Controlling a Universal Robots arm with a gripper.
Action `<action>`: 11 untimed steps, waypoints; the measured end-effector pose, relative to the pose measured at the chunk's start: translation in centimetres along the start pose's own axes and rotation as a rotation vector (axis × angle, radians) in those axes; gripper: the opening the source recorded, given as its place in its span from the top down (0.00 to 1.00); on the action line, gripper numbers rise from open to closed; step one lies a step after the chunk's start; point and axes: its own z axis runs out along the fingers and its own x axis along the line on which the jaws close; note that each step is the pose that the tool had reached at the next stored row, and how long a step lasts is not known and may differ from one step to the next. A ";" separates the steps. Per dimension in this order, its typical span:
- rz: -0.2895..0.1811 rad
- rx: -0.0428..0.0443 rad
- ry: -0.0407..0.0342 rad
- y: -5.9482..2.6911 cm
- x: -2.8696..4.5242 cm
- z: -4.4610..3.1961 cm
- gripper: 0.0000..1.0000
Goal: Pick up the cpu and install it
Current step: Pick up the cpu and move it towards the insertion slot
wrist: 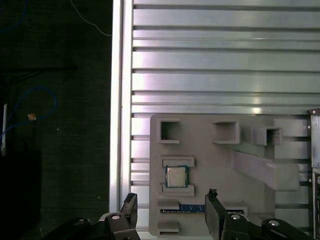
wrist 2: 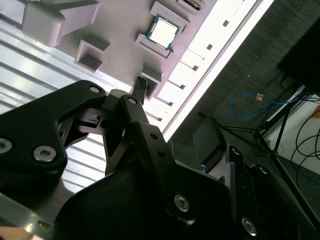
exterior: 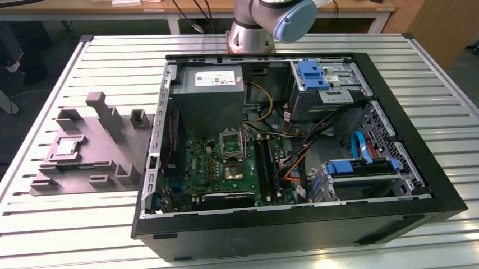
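CPU (wrist: pixel 176 176) sits untouched in its grey tray (wrist: pixel 212 162) as the gripper (wrist: pixel 171 196), fingers apart, hovers apparently above it in approach; pickup calls for a centred, level descent.

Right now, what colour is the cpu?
Silvery-grey cpu, darker rim; best in the first wrist view.

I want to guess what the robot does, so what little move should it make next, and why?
Probably lower the open gripper toward the cpu. In the first wrist view the cpu lies flat in its pocket on the grey tray, untouched and roughly lined up between the jaws, which hold nothing.
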 end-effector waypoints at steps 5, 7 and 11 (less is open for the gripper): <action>0.000 0.0000 0.0009 -0.02 0.00 0.36 0.35; 0.000 0.0000 0.0011 -0.02 0.00 0.50 0.35; 0.000 0.0000 0.0015 -0.04 0.00 0.72 0.35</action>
